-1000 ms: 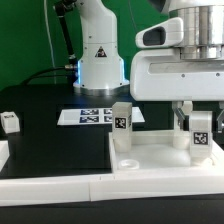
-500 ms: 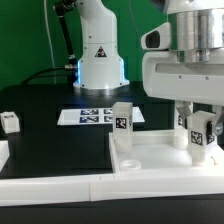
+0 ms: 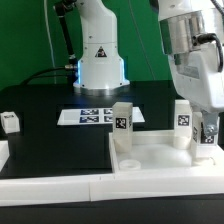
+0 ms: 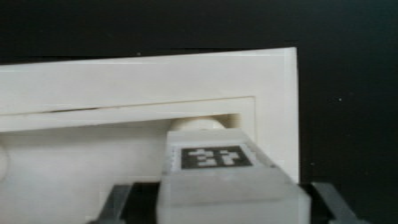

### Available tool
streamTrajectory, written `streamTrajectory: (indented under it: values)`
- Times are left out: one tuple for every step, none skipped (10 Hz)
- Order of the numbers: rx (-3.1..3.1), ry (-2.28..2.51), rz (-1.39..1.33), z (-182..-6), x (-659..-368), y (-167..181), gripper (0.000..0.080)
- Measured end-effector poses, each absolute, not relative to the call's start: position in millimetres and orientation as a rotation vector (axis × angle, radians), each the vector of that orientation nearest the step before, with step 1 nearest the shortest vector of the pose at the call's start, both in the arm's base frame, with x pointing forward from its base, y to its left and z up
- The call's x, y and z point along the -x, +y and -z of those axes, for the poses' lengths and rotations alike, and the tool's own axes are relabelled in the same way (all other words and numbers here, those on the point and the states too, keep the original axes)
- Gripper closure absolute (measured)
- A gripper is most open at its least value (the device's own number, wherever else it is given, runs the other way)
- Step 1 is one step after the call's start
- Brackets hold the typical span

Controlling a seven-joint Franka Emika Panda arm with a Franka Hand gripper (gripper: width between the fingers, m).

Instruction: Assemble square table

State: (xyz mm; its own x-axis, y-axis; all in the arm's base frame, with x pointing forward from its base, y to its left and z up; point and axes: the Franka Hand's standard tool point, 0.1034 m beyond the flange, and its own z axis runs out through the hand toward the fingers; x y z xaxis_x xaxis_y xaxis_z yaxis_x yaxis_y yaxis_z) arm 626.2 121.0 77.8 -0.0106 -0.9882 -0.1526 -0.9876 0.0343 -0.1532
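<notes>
The white square table top (image 3: 150, 160) lies at the exterior view's lower right. Two tagged leg blocks stand upright on it, one (image 3: 122, 122) at its left far corner and one (image 3: 183, 120) further right. My gripper (image 3: 207, 135) is turned sideways over the top's right part and is shut on a third leg block (image 3: 204, 150), which stands on the top. In the wrist view this leg (image 4: 217, 158) sits between my fingers, its rounded end against the top's inner corner (image 4: 107, 90). A fourth leg (image 3: 10, 122) lies on the black table at the left.
The marker board (image 3: 95, 116) lies on the table behind the top. The robot base (image 3: 100, 60) stands at the back. Long white border bars (image 3: 50, 185) run along the front and left edges.
My gripper has turned about its upright axis with the leg in it and shifted slightly right. The held leg's tag has turned partly sideways, and the leg behind it now shows fully.
</notes>
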Motion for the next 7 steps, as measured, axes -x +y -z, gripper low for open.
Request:
streamTrajectory:
  values:
    - [2.135,2.048,-0.007,-79.2,-622,127,0.0507]
    - [2.351,1.916,0.005,-86.9,-618,142,0.0316]
    - [2.565,1.677,0.064,-88.6,-620,152,0.0316]
    - [2.699,1.468,0.068,-84.8,-618,153,0.0181]
    - [2.720,1.431,0.071,-85.0,-619,150,0.0159]
    - [2.752,1.374,0.074,-84.7,-619,150,0.0159]
    - [2.817,1.242,0.078,-84.7,-619,150,0.0151]
